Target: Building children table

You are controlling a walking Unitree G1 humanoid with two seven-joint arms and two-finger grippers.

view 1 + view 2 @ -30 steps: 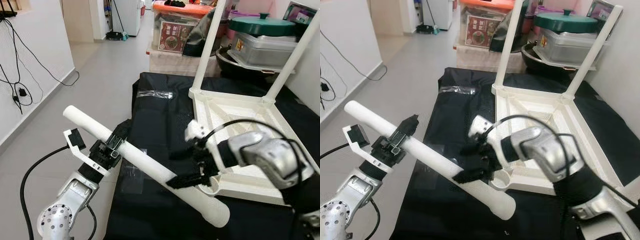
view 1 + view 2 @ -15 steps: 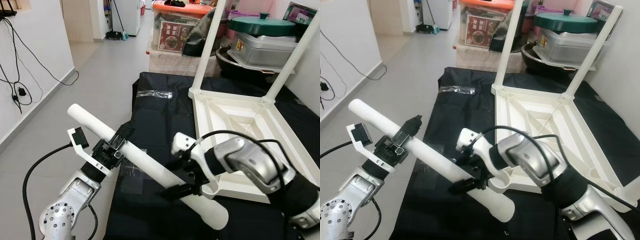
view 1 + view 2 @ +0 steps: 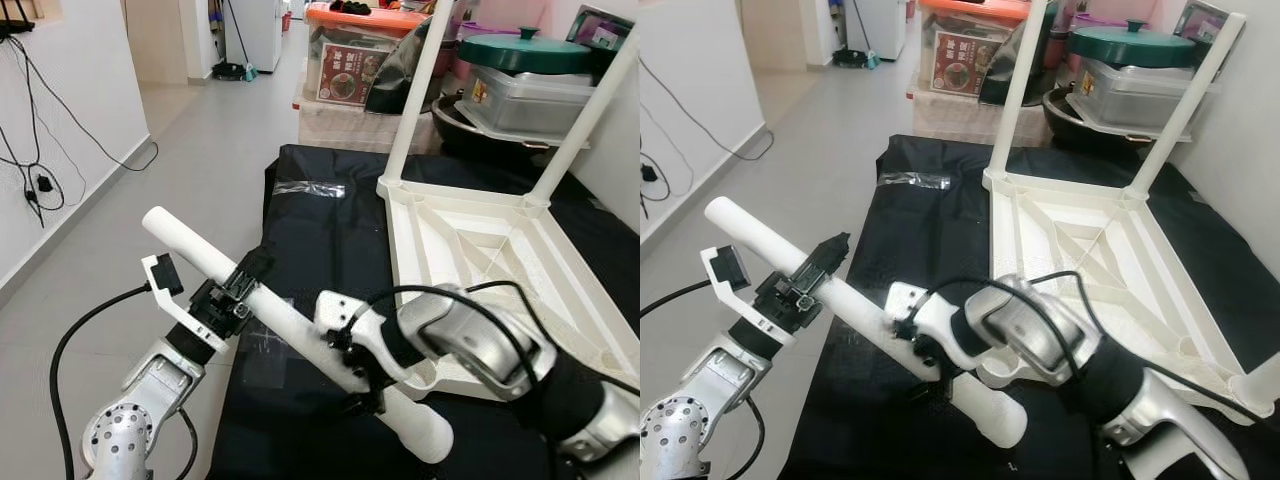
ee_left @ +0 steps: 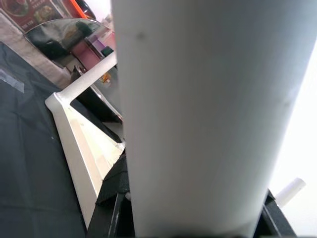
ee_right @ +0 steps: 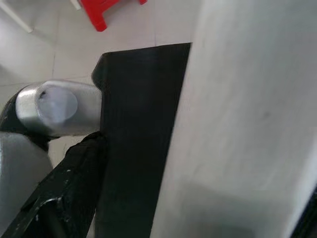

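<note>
A long white table leg [image 3: 290, 325] is held slanting above the black cloth, its near end low on the right. My left gripper [image 3: 235, 285] is shut on its upper part. My right gripper [image 3: 358, 385] reaches over the lower part and straddles it, open; one finger [image 5: 64, 198] stands off the leg [image 5: 247, 124] with cloth showing between. The white table top [image 3: 470, 235] lies upside down on the cloth, with two legs [image 3: 415, 90] standing up from its far corners. An open corner socket [image 3: 425, 375] lies just right of my right gripper.
A black cloth [image 3: 320, 230] covers the work table under the white table top. Boxes [image 3: 350, 60] and a green-lidded pot [image 3: 525, 50] stack up behind it. A wall with hanging cables [image 3: 40, 180] runs along the left, and a tiled corridor [image 3: 200, 140] leads away.
My right gripper has slid leftward from beside the corner socket onto the leg's lower part. The left gripper and the leg have barely moved.
</note>
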